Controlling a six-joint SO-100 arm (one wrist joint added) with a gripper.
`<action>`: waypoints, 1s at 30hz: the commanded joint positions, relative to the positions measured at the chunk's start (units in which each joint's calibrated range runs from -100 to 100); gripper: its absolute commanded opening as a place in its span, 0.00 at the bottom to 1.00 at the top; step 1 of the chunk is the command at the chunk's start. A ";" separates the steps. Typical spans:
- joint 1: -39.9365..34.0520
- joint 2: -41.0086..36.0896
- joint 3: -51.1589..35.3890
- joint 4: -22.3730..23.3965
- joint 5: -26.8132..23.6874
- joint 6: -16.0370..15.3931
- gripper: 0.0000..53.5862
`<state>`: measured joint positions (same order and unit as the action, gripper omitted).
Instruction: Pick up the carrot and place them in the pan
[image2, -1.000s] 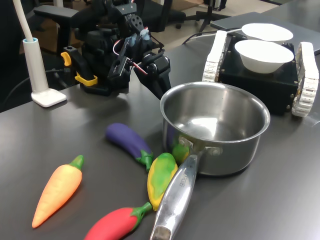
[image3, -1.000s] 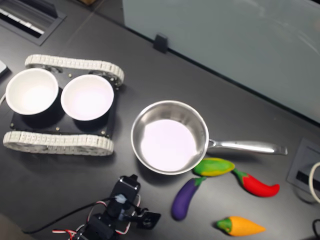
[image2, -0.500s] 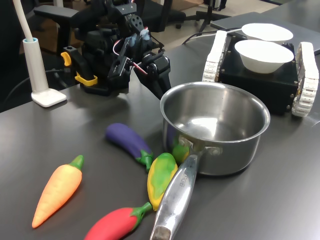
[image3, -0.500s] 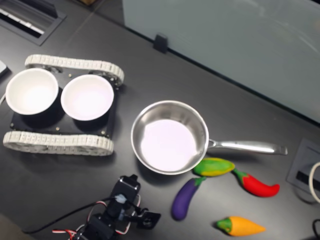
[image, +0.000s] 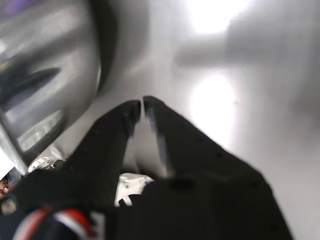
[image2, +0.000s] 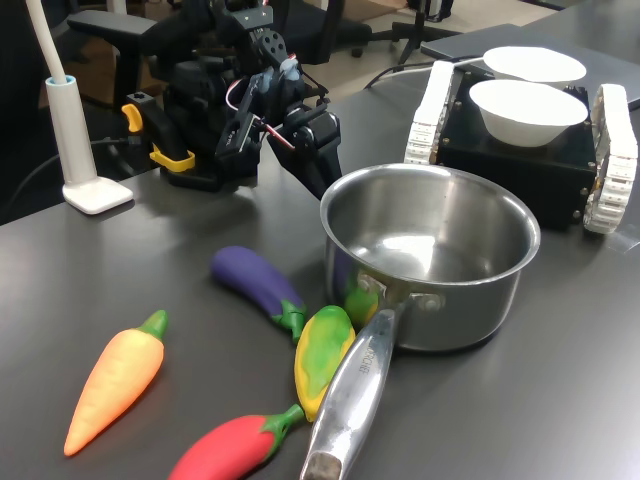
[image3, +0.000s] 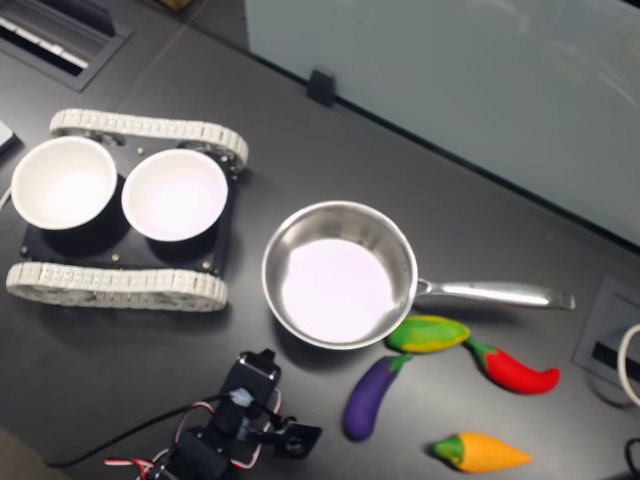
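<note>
The first exterior view sits low at the table's near edge, looking across the pan (image2: 430, 255) toward the arm (image2: 225, 110) at the far side. The second exterior view looks straight down from high above — arm (image3: 235, 430) at its bottom edge. Both share pan (image3: 340, 275), toy vegetables and bowls. The wrist view rides close behind the gripper (image: 141, 106), the pan wall (image: 45, 70) just beside it.
</note>
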<state>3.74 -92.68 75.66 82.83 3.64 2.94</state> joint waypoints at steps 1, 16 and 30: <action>1.53 6.43 -6.73 -3.30 0.54 -0.33 0.00; 7.38 11.15 -18.00 2.07 1.76 -0.50 0.00; 12.66 16.38 -27.27 6.85 2.78 -3.19 0.00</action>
<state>13.75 -78.28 55.29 88.61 5.69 0.92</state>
